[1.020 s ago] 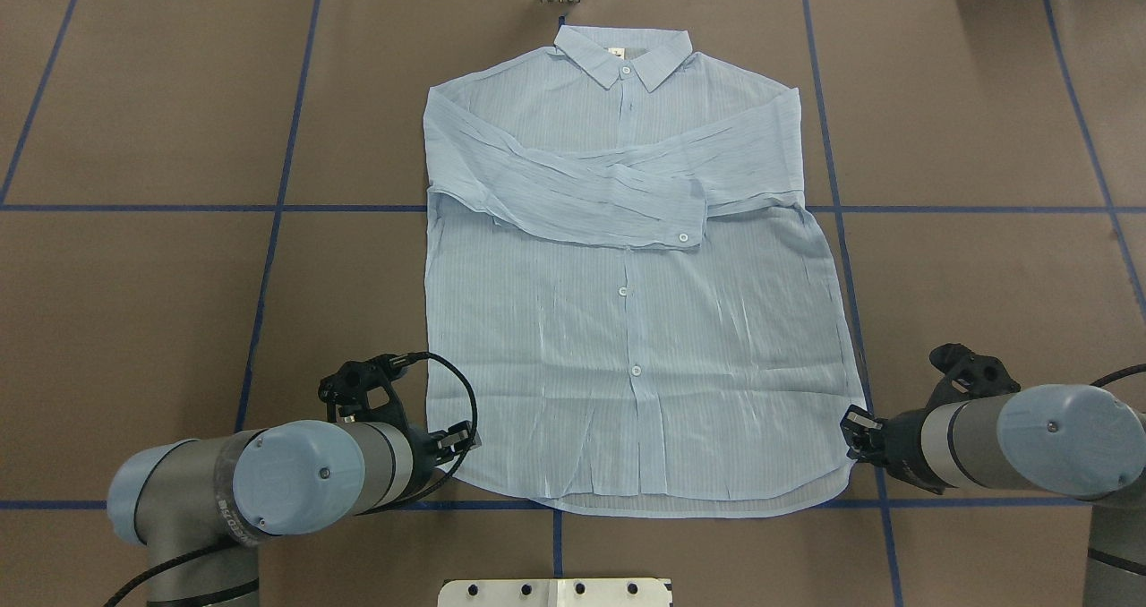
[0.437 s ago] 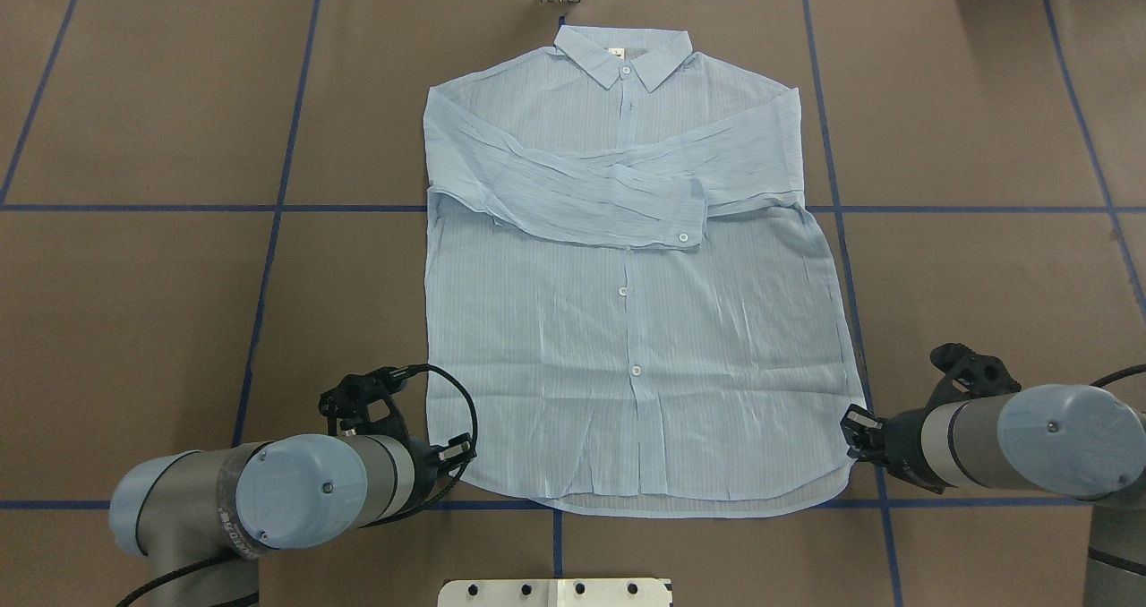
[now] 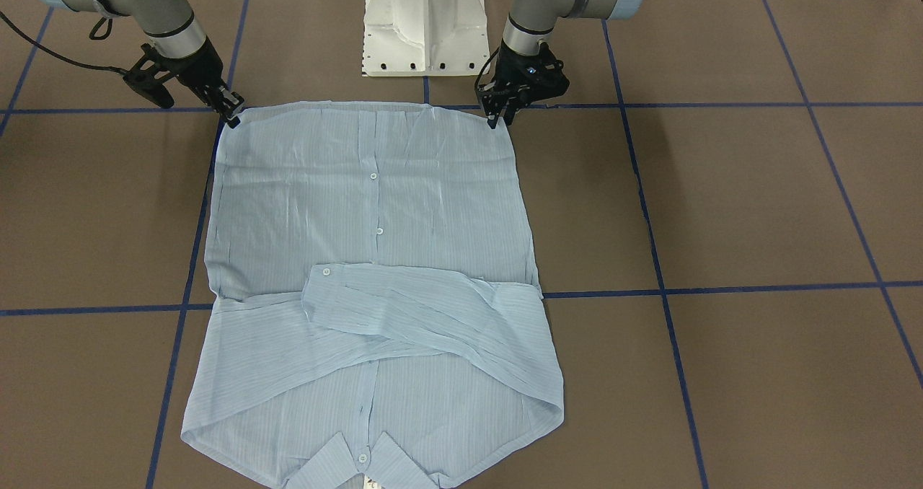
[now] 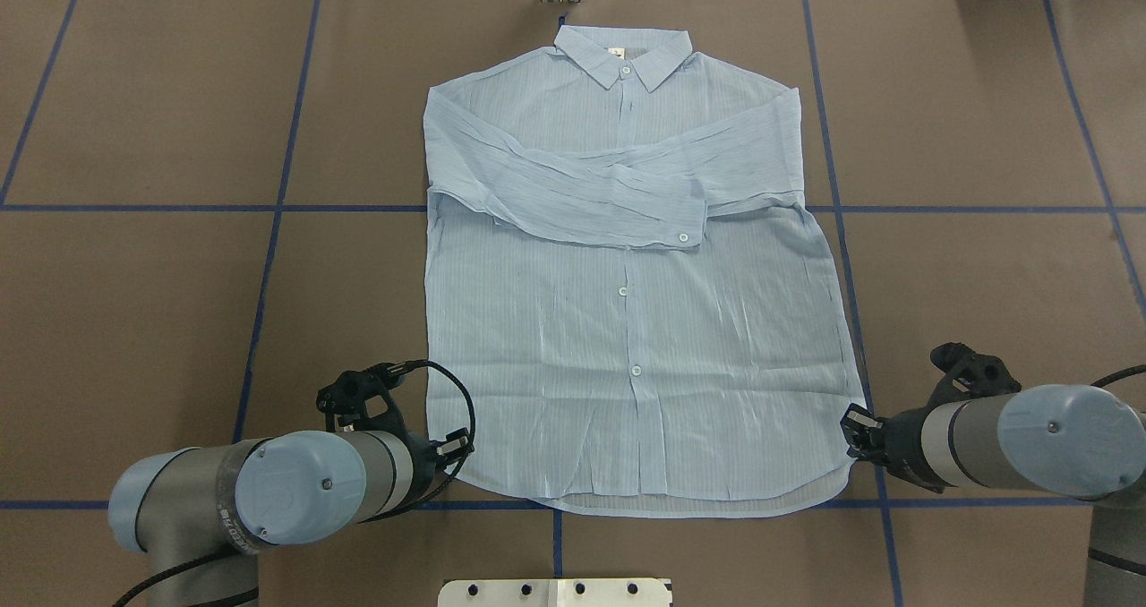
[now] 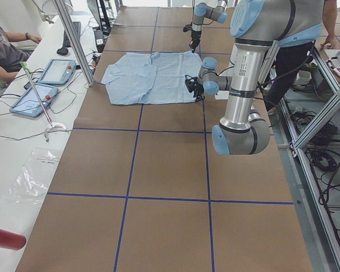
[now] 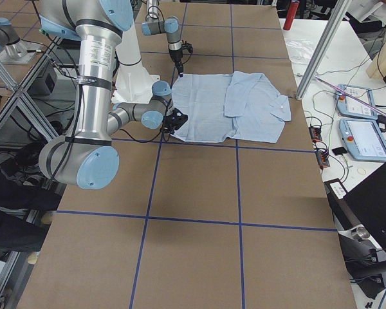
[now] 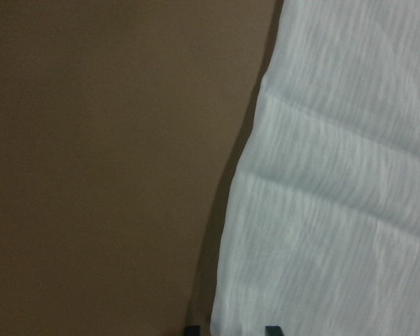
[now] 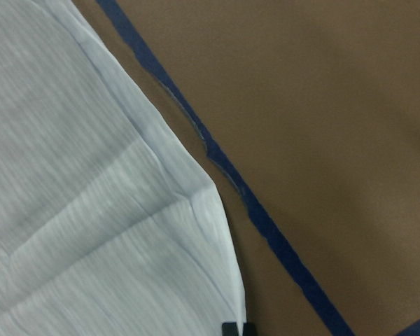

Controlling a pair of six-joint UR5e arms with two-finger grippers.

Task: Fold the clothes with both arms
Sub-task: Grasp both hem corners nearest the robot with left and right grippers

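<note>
one pale-blue, finely striped shirt (image 4: 627, 338) lies flat mid-counter (image 4: 134, 303), collar (image 4: 624, 56) at 12 o'clock, two sleeves (image 4: 573, 195) crossed over the chest, four white buttons (image 4: 622, 292) showing. my left end effector (image 4: 457, 443) is open astride the 7 o'clock hem corner; my right end effector (image 4: 850, 425) looks pinched closed on the 5 o'clock corner

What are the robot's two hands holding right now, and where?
The right gripper seems to pinch the thin pale-blue striped shirt at its bottom hem corner. The left gripper holds nothing yet: its fingers stand apart around the opposite hem edge.
</note>
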